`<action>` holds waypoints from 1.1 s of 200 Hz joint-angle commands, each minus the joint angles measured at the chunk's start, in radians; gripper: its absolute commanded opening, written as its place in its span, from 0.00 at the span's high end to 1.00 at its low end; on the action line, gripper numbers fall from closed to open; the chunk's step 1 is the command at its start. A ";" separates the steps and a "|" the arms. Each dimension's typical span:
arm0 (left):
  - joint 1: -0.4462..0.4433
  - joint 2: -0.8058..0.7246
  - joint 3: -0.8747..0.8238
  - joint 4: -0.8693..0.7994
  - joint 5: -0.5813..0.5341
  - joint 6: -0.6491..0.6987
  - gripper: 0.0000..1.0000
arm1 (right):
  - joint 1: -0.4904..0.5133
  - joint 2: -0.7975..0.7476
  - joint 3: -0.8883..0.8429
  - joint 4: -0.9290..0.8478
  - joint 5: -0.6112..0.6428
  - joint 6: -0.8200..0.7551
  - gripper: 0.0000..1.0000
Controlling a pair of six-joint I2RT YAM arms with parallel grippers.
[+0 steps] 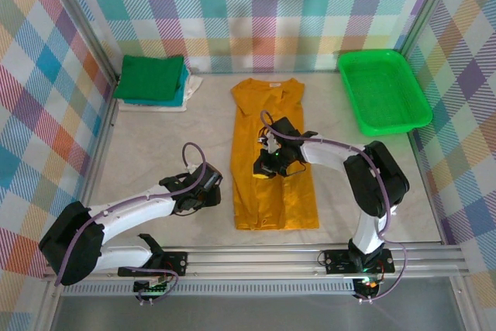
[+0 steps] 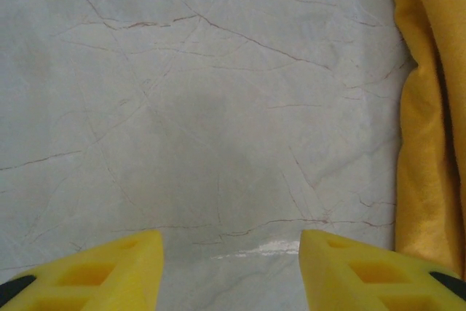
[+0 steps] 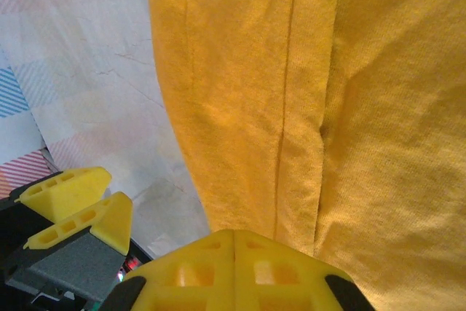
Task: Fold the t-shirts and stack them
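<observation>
The right gripper hangs over the middle of the mustard-yellow t-shirt with its fingers pressed together, tip against tip. Whether a nip of cloth sits between them I cannot tell. The left gripper is spread, with nothing between its fingers. It hovers low over the bare marbled table, just beside the shirt's left edge.

The task looks partly done. A pile of folded t-shirts lies in the far-left corner, with the dark-green one on top, a teal one under it and a white one at the bottom. The yellow shirt lies flat in the middle of the table as a long, narrow strip. Its sleeves and sides appear to be turned in already, and the right wrist view shows a straight seam and a lengthwise crease. What is left, as I judge it, is the crosswise fold and then the carry over to the pile.

The shirt's long axis runs from the arms' side toward the back wall, leaning slightly. Its collar points to the far wall and its hem to the arm bases. The green mesh tray sits apart at the far right.
</observation>
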 commanded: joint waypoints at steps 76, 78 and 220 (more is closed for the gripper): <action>0.012 -0.004 -0.008 -0.011 -0.015 -0.002 0.47 | 0.031 0.096 0.020 -0.025 -0.018 -0.034 0.68; 0.011 -0.003 -0.009 -0.011 -0.016 -0.003 0.47 | 0.032 0.097 0.021 -0.024 -0.020 -0.035 0.68; 0.013 0.000 -0.021 -0.011 -0.013 -0.007 0.47 | 0.072 0.124 0.031 0.006 0.002 -0.010 0.70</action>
